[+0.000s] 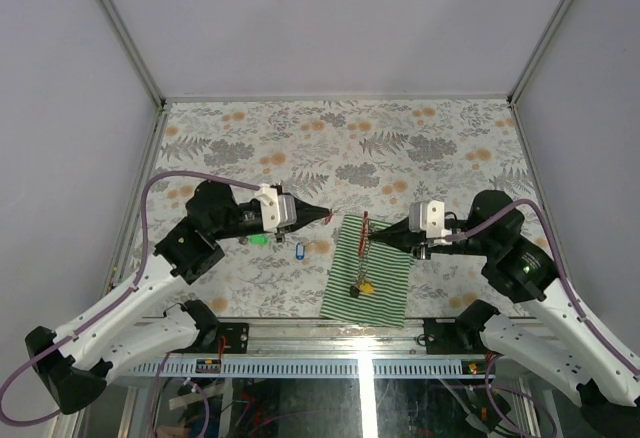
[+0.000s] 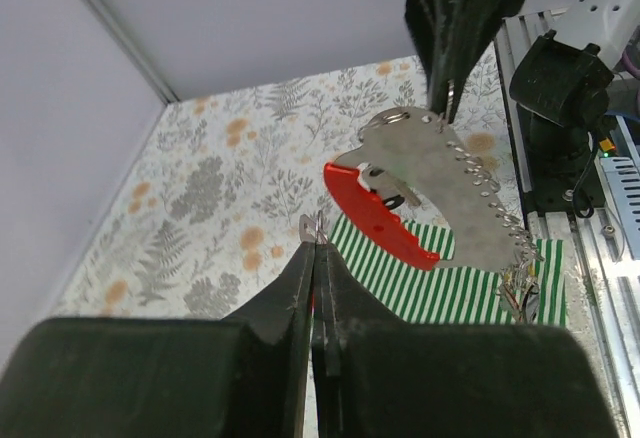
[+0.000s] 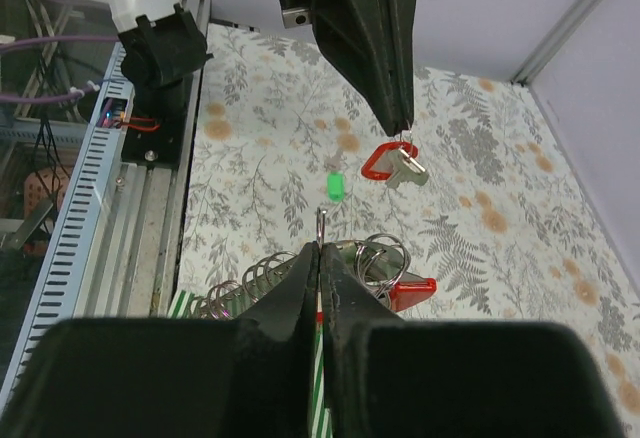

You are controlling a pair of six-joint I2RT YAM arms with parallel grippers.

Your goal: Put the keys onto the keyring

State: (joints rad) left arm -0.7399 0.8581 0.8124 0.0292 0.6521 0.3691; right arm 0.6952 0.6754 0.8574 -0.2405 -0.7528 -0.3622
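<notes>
My left gripper (image 1: 327,216) is shut on a key with a red tag (image 3: 392,164), held above the table just left of the striped cloth. In the left wrist view only a bit of metal (image 2: 311,226) shows at the tips. My right gripper (image 1: 371,242) is shut on the keyring (image 2: 432,172), a grey metal plate with a row of wire rings and a red clip (image 2: 380,220), held over the cloth. One ring (image 3: 321,222) sticks up between its tips. A green-tagged key (image 1: 260,239) and a blue-tagged key (image 1: 299,250) lie on the table; a yellow-tagged one (image 1: 366,286) hangs from the keyring.
The green-and-white striped cloth (image 1: 385,293) lies at the near middle of the floral tabletop (image 1: 420,148). A metal rail and slotted cable duct (image 1: 330,366) run along the near edge between the arm bases. Grey walls enclose the table.
</notes>
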